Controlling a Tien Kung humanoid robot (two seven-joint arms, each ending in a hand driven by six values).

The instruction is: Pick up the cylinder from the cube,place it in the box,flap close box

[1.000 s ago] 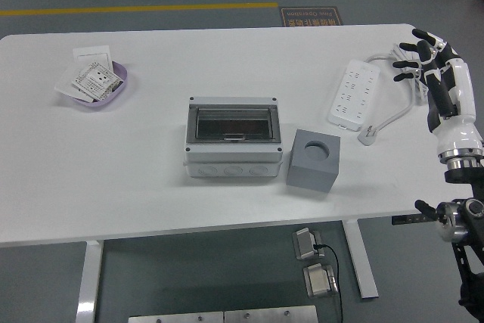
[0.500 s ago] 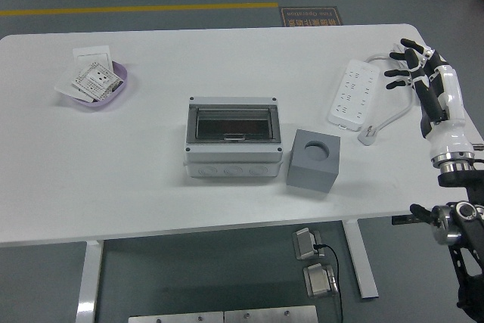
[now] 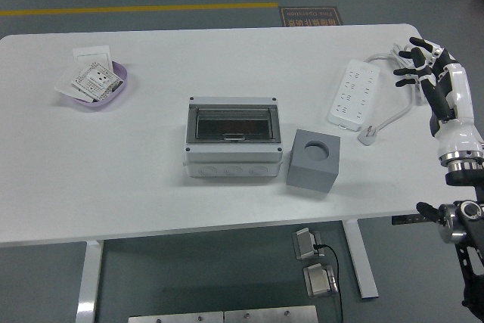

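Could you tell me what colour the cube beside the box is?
The cube is grey, seen clearly in the head view.

The right hand (image 3: 425,66) hovers at the table's far right edge — fingers spread, holding nothing — forearm angled up from the lower right.

The box (image 3: 234,138) looks like matt grey plastic with a glossy clear lid. Nearer the right hand (image 3: 425,70), the cube (image 3: 311,160) is matt grey, the power strip (image 3: 353,95) smooth white plastic.

Box (image 3: 234,146): grey enclosure, transparent flap shut, lying flat at the table's centre. Cube (image 3: 312,160): grey block with round top hole, just right of box, slightly nearer.
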